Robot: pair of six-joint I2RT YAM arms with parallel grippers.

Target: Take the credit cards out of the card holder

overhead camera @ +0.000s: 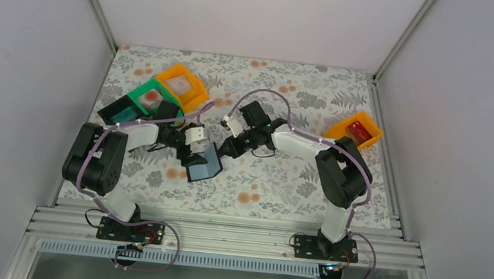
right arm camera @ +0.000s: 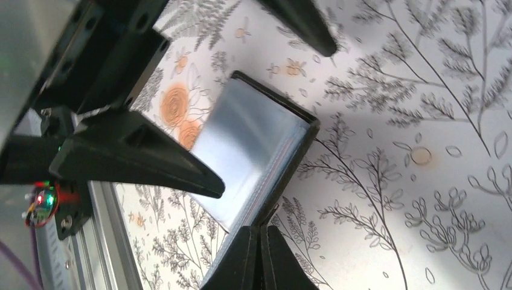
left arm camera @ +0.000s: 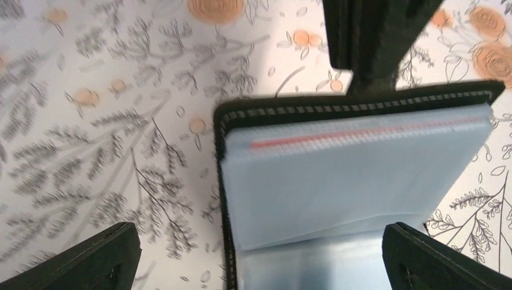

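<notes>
Here, red-edged card (left arm camera: 362,136) inside card holder (left arm camera: 302,106).

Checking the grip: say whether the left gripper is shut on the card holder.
No, the left gripper stands wide open at the card holder.

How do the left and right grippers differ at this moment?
The left gripper stands wide open; the right gripper is shut. The left gripper's fingers straddle the open card holder, one on each side; the right gripper's closed tips sit at one edge of it. Both are down close to the holder.
</notes>
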